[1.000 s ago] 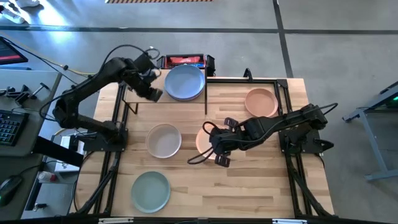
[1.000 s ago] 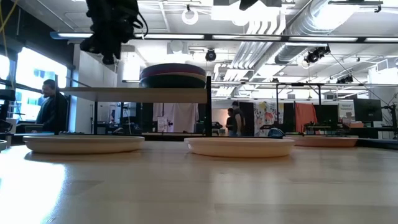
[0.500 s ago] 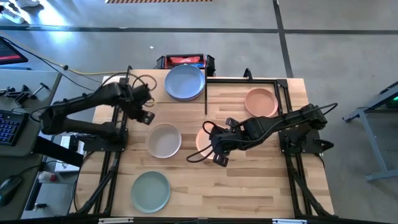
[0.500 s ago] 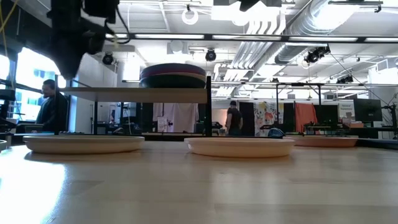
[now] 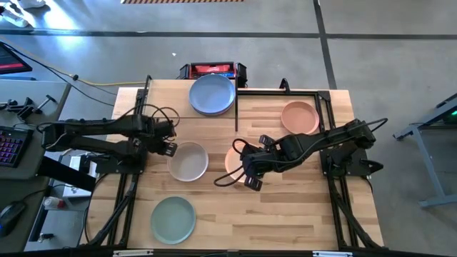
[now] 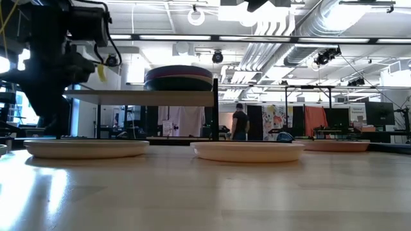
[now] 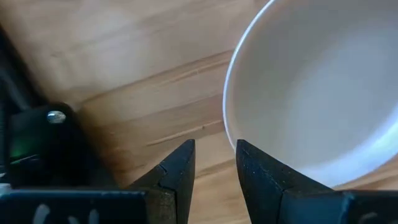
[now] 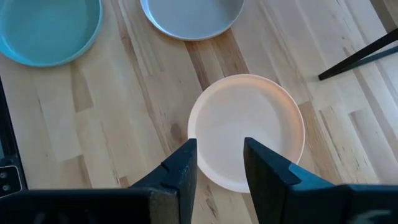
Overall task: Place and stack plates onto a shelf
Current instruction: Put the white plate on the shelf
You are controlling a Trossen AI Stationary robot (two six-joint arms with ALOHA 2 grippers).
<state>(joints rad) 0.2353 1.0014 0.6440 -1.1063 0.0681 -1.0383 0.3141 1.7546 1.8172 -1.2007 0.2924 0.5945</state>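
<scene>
Hidden and cut-off parts around the small raised light-wood shelf (image 5: 191,107)

In the high view, the right arm is lying over the round peach plate (image 5: 233,160) in front of the shelf, covering most of it. The stack of plates (image 6: 178,77) on the shelf is showing only its edges in the low view, so its count cannot be told. The round beige plate (image 7: 323,87) is running off the left wrist picture's edge. The round teal plate (image 8: 46,28) is being cut off in the right wrist view.
</scene>
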